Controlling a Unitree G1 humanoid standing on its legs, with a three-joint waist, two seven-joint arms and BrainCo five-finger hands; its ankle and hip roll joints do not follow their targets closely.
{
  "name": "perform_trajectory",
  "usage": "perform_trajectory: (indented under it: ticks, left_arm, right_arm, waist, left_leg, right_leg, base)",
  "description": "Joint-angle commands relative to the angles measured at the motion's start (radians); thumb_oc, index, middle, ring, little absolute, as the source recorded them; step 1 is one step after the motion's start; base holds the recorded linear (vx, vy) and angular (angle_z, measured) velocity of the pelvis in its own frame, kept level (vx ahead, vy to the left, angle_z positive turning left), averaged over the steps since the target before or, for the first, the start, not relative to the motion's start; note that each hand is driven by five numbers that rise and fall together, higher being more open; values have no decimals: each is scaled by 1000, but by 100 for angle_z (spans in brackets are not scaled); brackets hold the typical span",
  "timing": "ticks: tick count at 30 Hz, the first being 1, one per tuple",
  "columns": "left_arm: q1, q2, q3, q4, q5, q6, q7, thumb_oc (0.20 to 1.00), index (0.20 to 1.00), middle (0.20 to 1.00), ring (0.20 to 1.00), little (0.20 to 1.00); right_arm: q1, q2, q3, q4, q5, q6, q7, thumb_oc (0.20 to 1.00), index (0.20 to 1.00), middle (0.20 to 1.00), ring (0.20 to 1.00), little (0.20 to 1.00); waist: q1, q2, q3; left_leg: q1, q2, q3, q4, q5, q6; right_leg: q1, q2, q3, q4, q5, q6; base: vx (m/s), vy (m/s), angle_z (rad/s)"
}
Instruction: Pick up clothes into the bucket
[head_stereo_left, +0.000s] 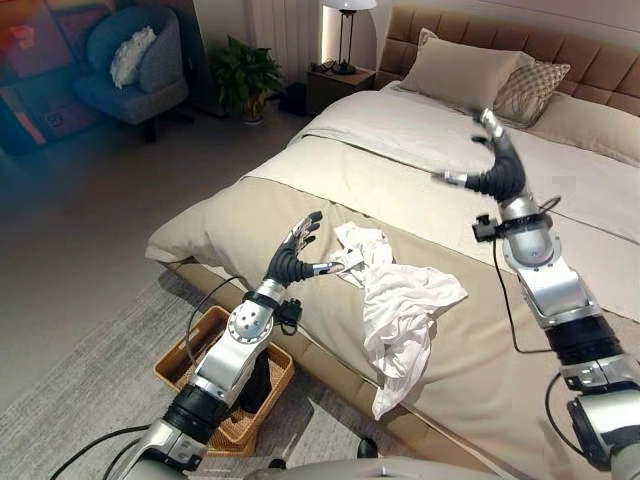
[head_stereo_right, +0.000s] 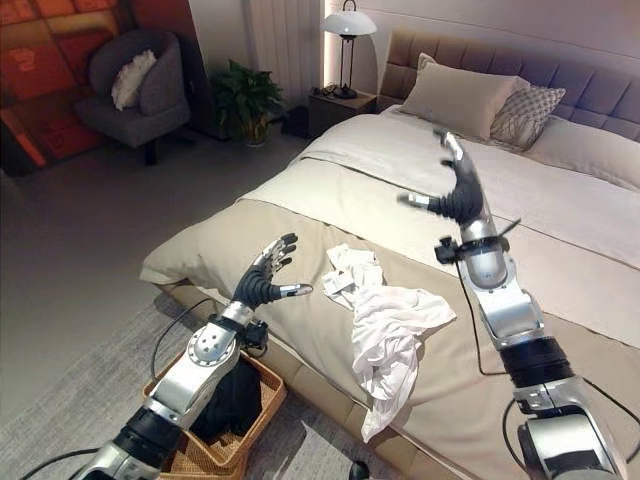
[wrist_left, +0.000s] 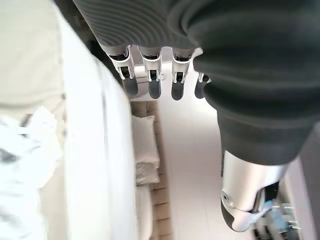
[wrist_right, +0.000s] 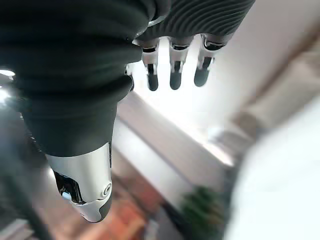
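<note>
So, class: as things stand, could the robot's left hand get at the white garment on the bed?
Probably yes. The left hand is open, right beside the crumpled white garment near the bed's edge, and nothing lies between them.

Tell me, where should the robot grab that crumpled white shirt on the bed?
Probably the bunched upper end of the white shirt, nearest the open left hand, coming from that side. The folds stand up there, easy to pinch; the lower end hangs limp over the bed edge.
</note>
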Motion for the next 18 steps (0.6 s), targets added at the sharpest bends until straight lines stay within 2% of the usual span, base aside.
perform_trajectory:
  ticks: [1, 4, 7, 8, 11, 15, 16, 17, 18]
  left_arm:
    - [4, 6, 46, 26, 55, -48, -3, 1000, 1000, 1000, 1000, 1000]
    - [63, 10, 72, 65, 35, -53, 4, 1000, 1000, 1000, 1000, 1000]
    - [101, 21, 86, 97, 36, -58, 16, 1000, 1000, 1000, 1000, 1000]
    - [101, 22, 87, 96, 36, -58, 16, 1000, 1000, 1000, 1000, 1000]
    - [138, 36, 98, 97, 23, -72, 49, 1000, 1000, 1000, 1000, 1000]
    - [136, 39, 99, 94, 16, -89, 103, 1000, 1000, 1000, 1000, 1000]
    - [135, 39, 100, 94, 16, -89, 104, 1000, 1000, 1000, 1000, 1000]
    - [127, 37, 92, 98, 1, -105, 138, 1000, 1000, 1000, 1000, 1000]
    - [126, 36, 93, 99, 0, -105, 138, 1000, 1000, 1000, 1000, 1000]
  right_arm:
    - [-18, -4, -11, 39, -61, 2, -8, 1000, 1000, 1000, 1000, 1000]
    - [4, 3, -2, 130, -209, 30, -42, 1000, 1000, 1000, 1000, 1000]
    - [-1, 17, 14, 260, -275, 55, -75, 1000, 1000, 1000, 1000, 1000]
    - [-5, 18, 16, 265, -275, 53, -77, 1000, 1000, 1000, 1000, 1000]
    - [-57, 20, 79, 447, -387, 94, -124, 1000, 1000, 1000, 1000, 1000]
    - [-133, 38, 116, 583, -386, 116, -171, 1000, 1000, 1000, 1000, 1000]
    - [-136, 38, 117, 585, -386, 115, -172, 1000, 1000, 1000, 1000, 1000]
    - [-206, 35, 142, 713, -363, 122, -197, 1000, 1000, 1000, 1000, 1000]
    - [-210, 35, 145, 716, -362, 121, -198, 1000, 1000, 1000, 1000, 1000]
  waist:
    - [20, -24, 31]
    - [36, -11, 76]
    - [47, 10, 124]
    - [44, 9, 122]
    - [64, 46, 189]
    - [78, 86, 259]
    - [76, 86, 257]
    - [87, 106, 295]
    - [85, 106, 294]
  left_leg:
    - [-93, -40, -69, 112, -75, 21]
    - [-146, -52, -88, 131, -64, 26]
    - [-202, -66, -112, 151, -51, 30]
    - [-207, -67, -114, 154, -52, 30]
    - [-283, -84, -145, 189, -35, 32]
    - [-358, -99, -162, 230, -30, 32]
    - [-363, -100, -162, 229, -25, 33]
    - [-404, -109, -174, 257, -26, 30]
    - [-408, -110, -174, 259, -26, 30]
  right_leg:
    - [-42, -72, -40, 135, -65, 50]
    - [-94, -82, -50, 174, -71, 45]
    - [-151, -95, -64, 223, -79, 38]
    - [-156, -96, -65, 228, -81, 38]
    - [-230, -124, -79, 289, -92, 28]
    - [-303, -153, -82, 358, -115, 18]
    - [-307, -153, -83, 355, -109, 18]
    - [-346, -165, -84, 395, -123, 12]
    - [-349, -166, -84, 398, -125, 12]
  base:
    - [-120, -2, 3]
    - [-119, 6, 5]
    - [-99, 13, 18]
    - [-92, 4, 22]
    - [-99, 25, 25]
    - [-71, 20, 29]
    - [-83, -7, 15]
    - [-64, -12, 14]
    - [-104, -12, 20]
